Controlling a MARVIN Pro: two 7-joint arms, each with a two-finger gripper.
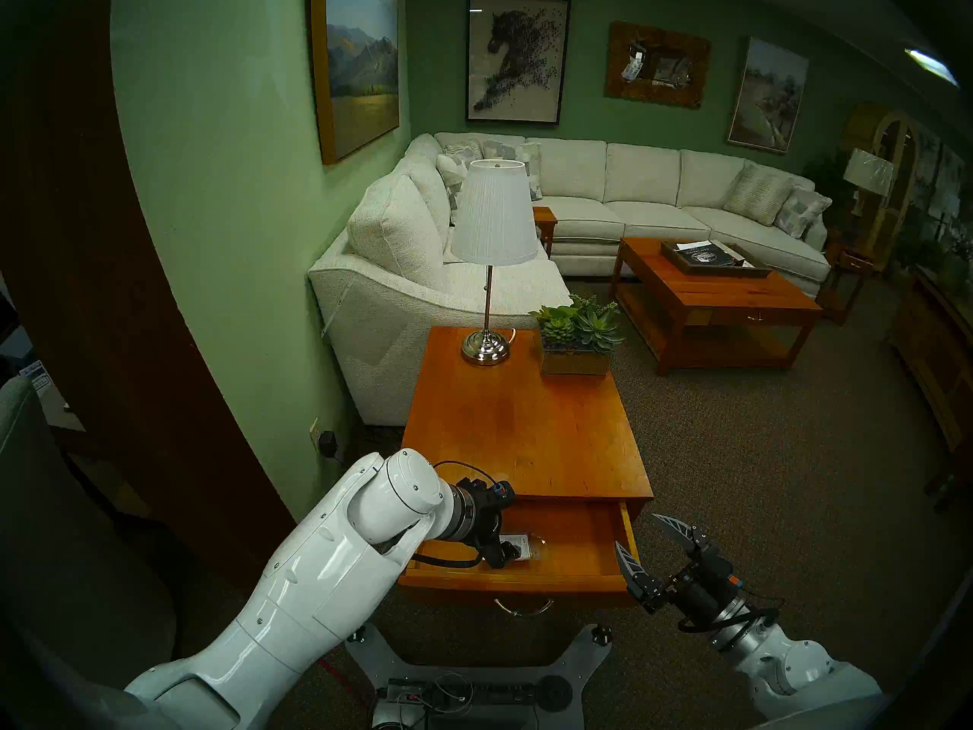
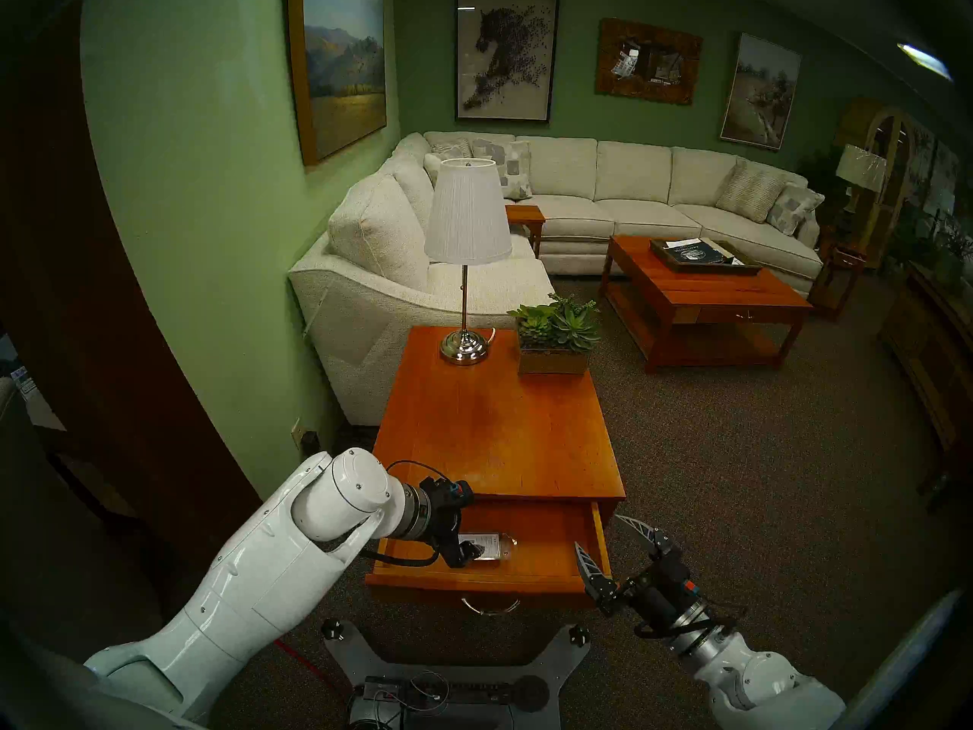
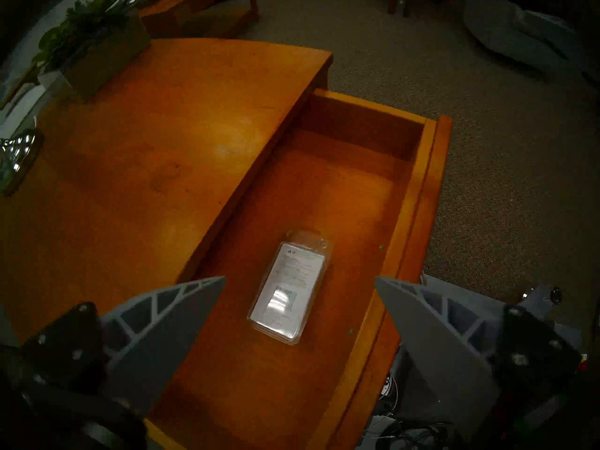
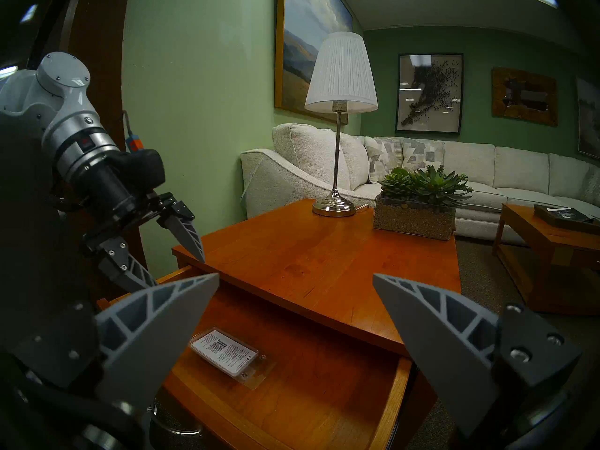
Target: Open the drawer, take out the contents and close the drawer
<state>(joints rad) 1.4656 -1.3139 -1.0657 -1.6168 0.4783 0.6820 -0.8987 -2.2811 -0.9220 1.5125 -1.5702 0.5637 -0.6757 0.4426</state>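
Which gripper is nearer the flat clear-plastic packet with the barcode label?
Left. The left gripper hangs open just above the packet in the drawer; the right gripper is open beside the drawer's right end.

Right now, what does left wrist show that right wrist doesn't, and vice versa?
Only left wrist: the whole drawer floor, bare except for the packet, and the open left gripper above it.

Only right wrist: the left gripper from the side, the full lamp, the sofa, and the open right gripper.

Both: open drawer, packet lying flat, table, plant.
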